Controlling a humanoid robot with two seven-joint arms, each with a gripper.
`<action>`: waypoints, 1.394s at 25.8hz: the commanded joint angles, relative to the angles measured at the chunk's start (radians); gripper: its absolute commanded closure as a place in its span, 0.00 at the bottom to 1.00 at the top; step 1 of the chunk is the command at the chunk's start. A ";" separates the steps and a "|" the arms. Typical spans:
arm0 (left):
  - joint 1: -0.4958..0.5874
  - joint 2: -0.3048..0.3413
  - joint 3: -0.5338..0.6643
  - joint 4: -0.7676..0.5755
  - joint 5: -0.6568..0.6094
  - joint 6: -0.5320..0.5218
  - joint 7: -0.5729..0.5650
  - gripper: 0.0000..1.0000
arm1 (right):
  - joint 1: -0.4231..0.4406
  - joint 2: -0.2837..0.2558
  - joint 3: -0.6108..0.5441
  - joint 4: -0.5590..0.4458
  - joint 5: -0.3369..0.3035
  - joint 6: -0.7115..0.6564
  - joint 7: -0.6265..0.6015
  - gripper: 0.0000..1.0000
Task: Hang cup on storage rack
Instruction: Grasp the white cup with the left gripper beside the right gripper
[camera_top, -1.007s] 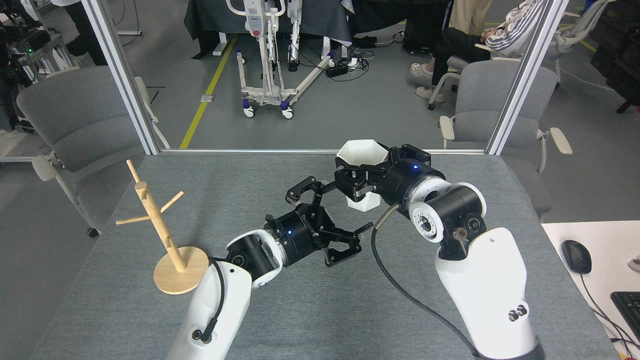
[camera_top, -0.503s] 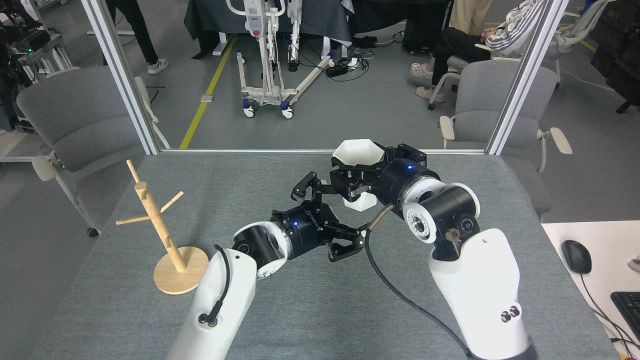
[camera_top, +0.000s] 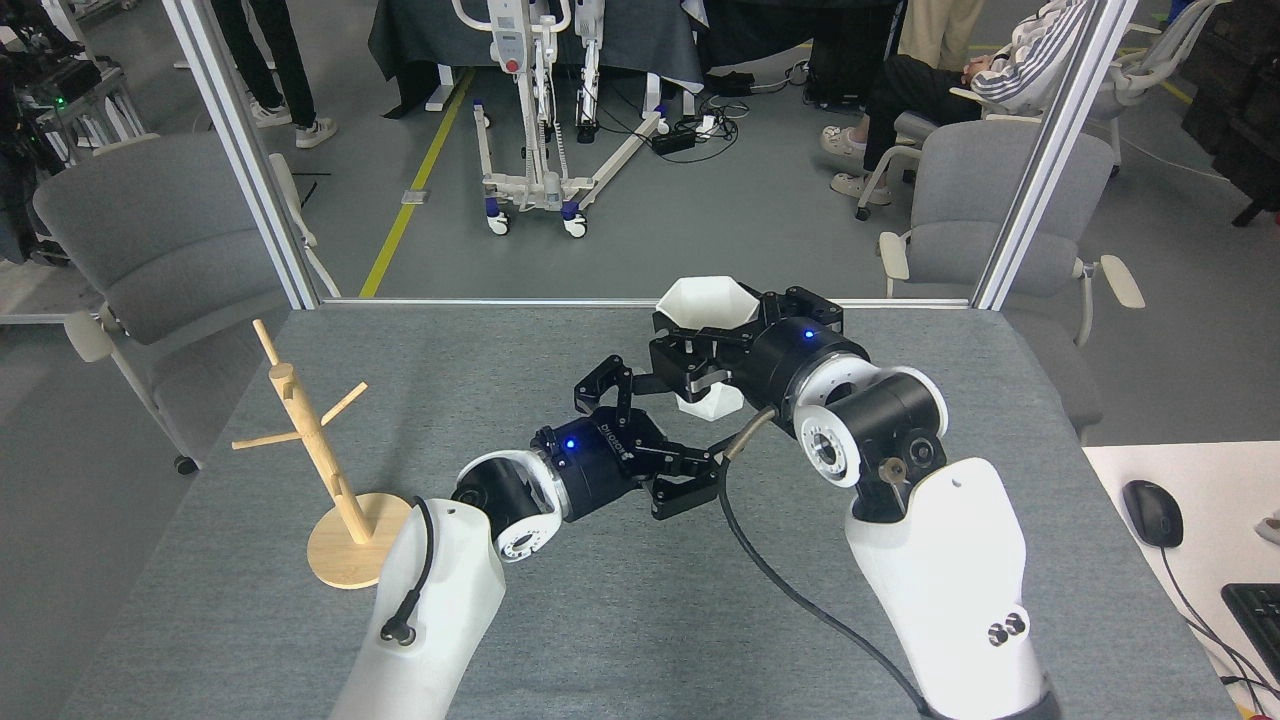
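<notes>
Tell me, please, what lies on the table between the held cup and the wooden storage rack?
In the head view, only the open left gripper and its arm lie between the cup and the storage rack; otherwise bare grey table.

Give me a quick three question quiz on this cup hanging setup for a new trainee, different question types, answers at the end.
1. True or false: the matte white faceted cup already hangs on a peg of the light wooden mug rack.
2. Which gripper holds the cup? A) left gripper B) right gripper C) neither
3. Fill in: seen from the head view, the rack stands on the grey table to the ____ of both arms.

Key
1. False; the cup is held up near the table's far edge, away from the rack.
2. B; the left gripper is open and empty, just below the cup.
3. Left.
</notes>
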 joint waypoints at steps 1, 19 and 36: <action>-0.021 -0.003 0.004 0.017 0.021 0.020 -0.005 0.01 | 0.000 0.007 0.000 0.002 0.018 -0.001 -0.001 1.00; -0.068 0.015 0.006 0.091 0.130 0.019 -0.005 0.24 | 0.000 0.016 0.000 0.011 0.019 -0.001 -0.001 1.00; -0.068 0.026 0.006 0.089 0.153 -0.017 -0.014 1.00 | 0.001 0.016 0.000 0.012 0.018 -0.003 -0.001 1.00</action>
